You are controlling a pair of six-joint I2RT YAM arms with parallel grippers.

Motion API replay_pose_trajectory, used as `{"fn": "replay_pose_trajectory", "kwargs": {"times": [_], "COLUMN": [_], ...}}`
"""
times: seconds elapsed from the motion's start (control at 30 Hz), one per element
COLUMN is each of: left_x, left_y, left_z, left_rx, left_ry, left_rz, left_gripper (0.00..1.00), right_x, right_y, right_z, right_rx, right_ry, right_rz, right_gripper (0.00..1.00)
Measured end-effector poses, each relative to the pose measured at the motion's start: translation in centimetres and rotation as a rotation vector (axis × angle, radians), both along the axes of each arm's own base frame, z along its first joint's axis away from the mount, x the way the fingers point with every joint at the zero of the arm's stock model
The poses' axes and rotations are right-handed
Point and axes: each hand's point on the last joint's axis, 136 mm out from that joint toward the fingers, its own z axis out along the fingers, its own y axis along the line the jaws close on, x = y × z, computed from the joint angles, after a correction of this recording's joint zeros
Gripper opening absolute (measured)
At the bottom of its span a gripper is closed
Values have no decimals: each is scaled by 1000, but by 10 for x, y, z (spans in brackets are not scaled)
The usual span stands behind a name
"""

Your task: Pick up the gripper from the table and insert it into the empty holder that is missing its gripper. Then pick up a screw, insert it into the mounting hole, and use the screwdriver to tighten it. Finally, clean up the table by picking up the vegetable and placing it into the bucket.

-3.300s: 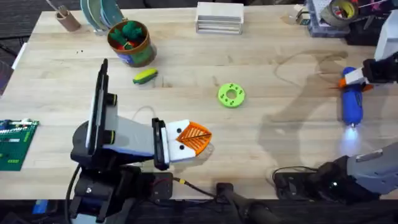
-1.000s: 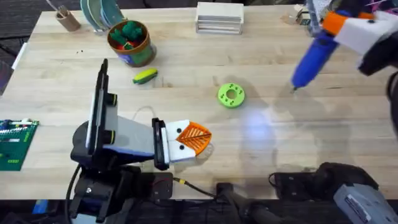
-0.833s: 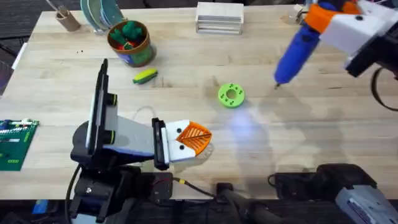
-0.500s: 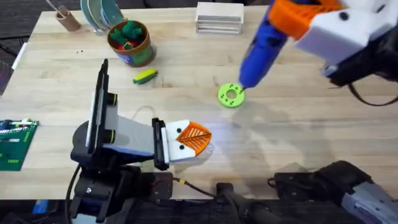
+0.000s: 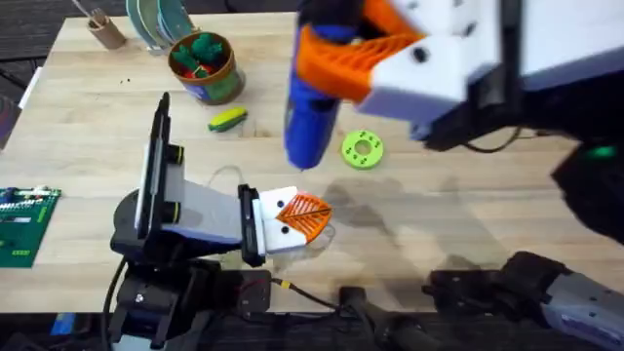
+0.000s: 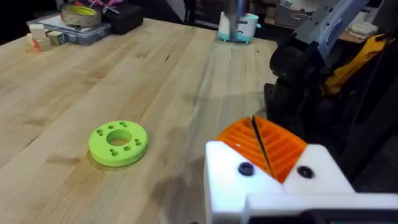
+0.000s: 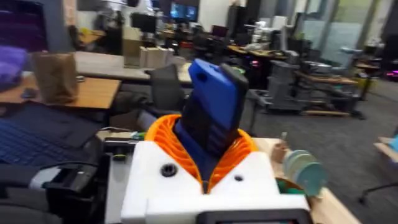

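My right gripper (image 5: 336,58) hangs high over the table's middle, shut on the blue screwdriver (image 5: 310,117), whose tip points down near my left gripper (image 5: 302,216). In the right wrist view the screwdriver handle (image 7: 214,93) sits clamped between the orange pads (image 7: 165,134). The left gripper (image 6: 256,140) rests low near the front edge, shut, with orange ribbed pads pressed together in their white holder blocks (image 6: 230,180). The yellow-green vegetable (image 5: 227,119) lies on the table beside the bucket (image 5: 216,86). The screw is between the pads of my left gripper.
A green disc (image 5: 363,149) (image 6: 118,142) lies mid-table just beyond the left gripper. A white box (image 5: 343,27), a brown cup (image 5: 102,29) and plates stand along the back edge. A green circuit board (image 5: 19,226) sits at the left front.
My right arm lifted the screwdriver from the table's right side and carried it left and up, to above the green disc and left gripper. The left arm has not moved.
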Motion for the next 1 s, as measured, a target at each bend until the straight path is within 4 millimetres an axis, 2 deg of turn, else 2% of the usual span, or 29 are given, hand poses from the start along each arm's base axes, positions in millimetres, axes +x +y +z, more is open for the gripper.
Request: {"fn": "replay_pose_trajectory", "kwargs": {"times": [0.23,0.67,0.87,1.0], "left_x": [4,9,10,10], "left_y": [1,2,2,2], "left_z": [0,0,0,0], "left_rx": [3,5,6,6], "left_ry": [-6,-11,-13,-13], "left_rz": [26,50,56,56], "left_gripper": [4,4,4,4], "right_x": [-5,6,5,2], "right_y": [24,39,48,50], "right_z": [-20,-34,-44,-43], "right_rx": [-39,-50,-69,-66], "right_ry": [59,76,95,91], "right_rz": [75,85,106,114], "right_gripper": [28,28,28,28]}}
